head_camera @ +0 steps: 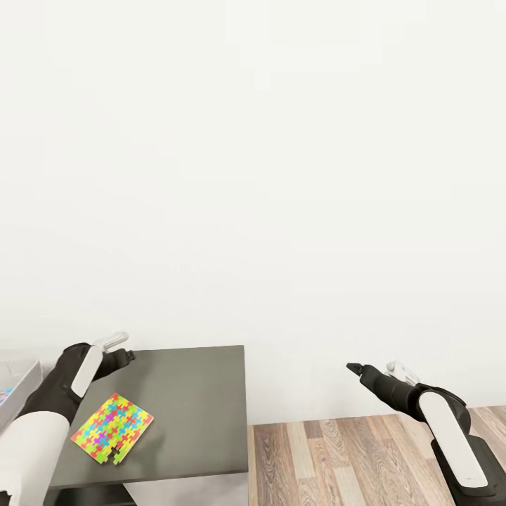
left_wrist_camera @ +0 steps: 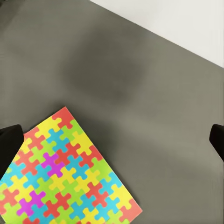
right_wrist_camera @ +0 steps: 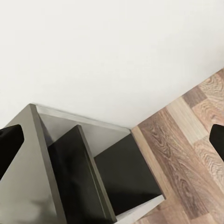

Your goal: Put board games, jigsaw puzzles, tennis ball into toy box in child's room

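Right up close in the left wrist view lies the jigsaw puzzle, flat on the dark counter. It looks thin and light, and it may bend or slide, so I think a pinch on one edge or corner would work best. One corner piece sticks out a bit in the head view.

Left fingers are spread wide with nothing in them. The left gripper hangs over the counter just past the puzzle, with the arm bent.

At the far left is the pale wall of the toy box.

Out over the wood floor, the right gripper is empty, its fingers wide too.
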You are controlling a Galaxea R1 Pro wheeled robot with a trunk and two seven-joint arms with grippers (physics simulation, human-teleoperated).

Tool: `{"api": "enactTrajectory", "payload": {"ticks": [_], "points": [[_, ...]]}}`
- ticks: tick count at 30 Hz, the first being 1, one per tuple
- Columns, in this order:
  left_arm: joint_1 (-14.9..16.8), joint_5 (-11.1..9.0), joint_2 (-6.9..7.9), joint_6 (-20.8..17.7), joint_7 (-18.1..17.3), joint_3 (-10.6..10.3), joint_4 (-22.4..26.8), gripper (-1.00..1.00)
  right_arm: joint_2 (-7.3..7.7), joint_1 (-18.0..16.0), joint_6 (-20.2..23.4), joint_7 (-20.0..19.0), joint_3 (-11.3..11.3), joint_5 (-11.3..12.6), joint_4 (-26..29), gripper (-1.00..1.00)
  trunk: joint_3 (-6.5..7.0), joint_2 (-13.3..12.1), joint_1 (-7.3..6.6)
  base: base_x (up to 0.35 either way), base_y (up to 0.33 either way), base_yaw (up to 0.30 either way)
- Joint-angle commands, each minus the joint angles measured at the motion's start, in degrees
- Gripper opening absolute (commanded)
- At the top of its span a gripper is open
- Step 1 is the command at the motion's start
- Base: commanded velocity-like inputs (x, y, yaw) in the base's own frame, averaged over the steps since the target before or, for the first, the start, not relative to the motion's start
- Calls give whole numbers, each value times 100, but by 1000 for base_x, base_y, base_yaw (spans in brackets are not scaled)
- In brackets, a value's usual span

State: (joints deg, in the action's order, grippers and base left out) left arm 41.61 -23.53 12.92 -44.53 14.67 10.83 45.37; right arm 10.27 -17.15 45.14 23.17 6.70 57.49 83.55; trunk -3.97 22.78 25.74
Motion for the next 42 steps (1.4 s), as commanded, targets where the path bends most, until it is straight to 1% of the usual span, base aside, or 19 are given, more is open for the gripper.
{"api": "enactTrajectory", "payload": {"ticks": [1, 5, 7, 8, 11, 15, 22, 42], "points": [[5, -56, 13, -19, 50, 4, 7, 100, 1, -5, 14, 52, 0, 54, 6, 100, -14, 14, 4, 0, 0, 0], [5, -23, 18, 18, 124, 4, 5, 100, -2, -6, 13, 49, -3, 47, 4, 100, -14, 14, 4, 0, 0, 0], [5, 55, 10, 97, 275, 5, -8, 100, -4, -4, 13, 48, -7, 47, 4, 100, -14, 14, 4, 0, 0, 0], [5, 125, 8, 186, 418, 6, -30, 100, -7, -4, 13, 51, -8, 46, 7, 100, -14, 14, 4, 0, 0, 0], [5, 226, 0, 358, 707, 11, -84, 100, -22, -3, 14, 43, -8, 44, 40, 100, -14, 14, 4, 0, 0, 0], [5, 272, -6, 451, 880, 14, -121, 100, -31, 6, 20, 26, -4, 69, 242, 100, -14, 14, 4, 0, 0, 0], [6, 296, -3, 491, 934, 12, -133, 100, -34, 17, 34, 29, -6, 93, 404, 100, -33, 14, 4, 0, 0, 0], [5, 303, 8, 506, 909, 7, -134, 100, -33, 18, 52, 12, -10, 105, 416, 100, -215, 14, 4, 0, 0, 0]]}}
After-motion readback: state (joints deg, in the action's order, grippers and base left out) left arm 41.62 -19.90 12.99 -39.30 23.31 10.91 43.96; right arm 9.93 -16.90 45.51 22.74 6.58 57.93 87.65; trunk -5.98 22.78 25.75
